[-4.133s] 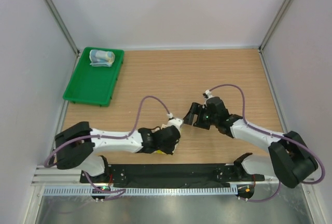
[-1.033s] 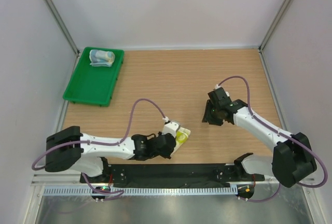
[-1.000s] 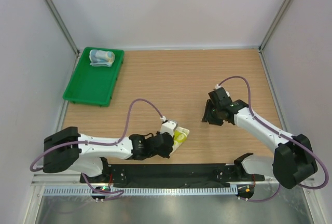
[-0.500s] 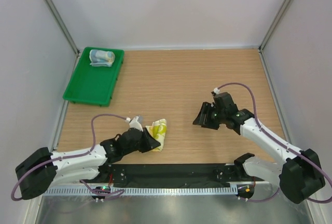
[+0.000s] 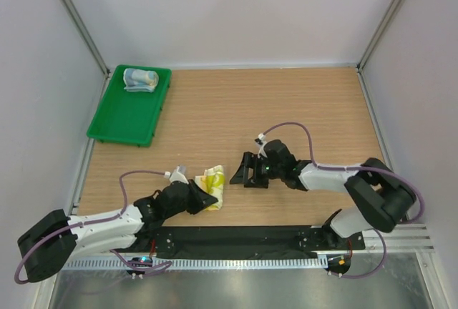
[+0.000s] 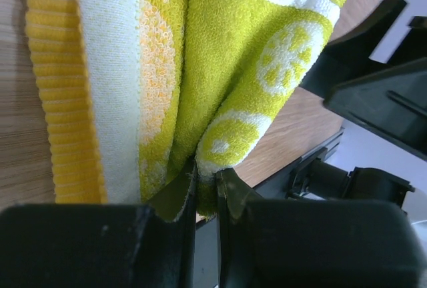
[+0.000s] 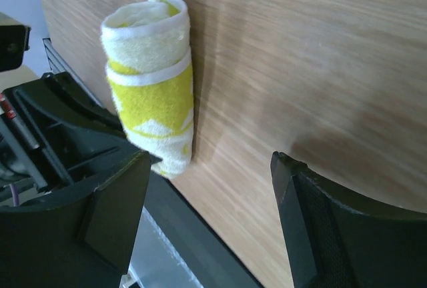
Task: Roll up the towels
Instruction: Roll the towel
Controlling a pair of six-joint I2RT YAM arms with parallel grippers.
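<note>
The yellow-green towel [image 5: 214, 186] with orange and white spots is rolled and lies on the table near the front edge. My left gripper [image 5: 205, 199] is shut on its near end; the left wrist view shows the cloth [image 6: 227, 75] pinched between the jaws. My right gripper [image 5: 248, 172] is open and empty, low over the table just right of the roll, which shows in the right wrist view [image 7: 153, 75]. The light blue towel [image 5: 140, 79] lies rolled in the green tray [image 5: 125, 119] at the back left.
A black rail [image 5: 236, 237] runs along the table's front edge, close below the yellow-green roll. Grey walls enclose the table on the left, back and right.
My left arm has swung left and drawn the yellow-green towel with it. My right gripper has come down and left, close beside the roll.
</note>
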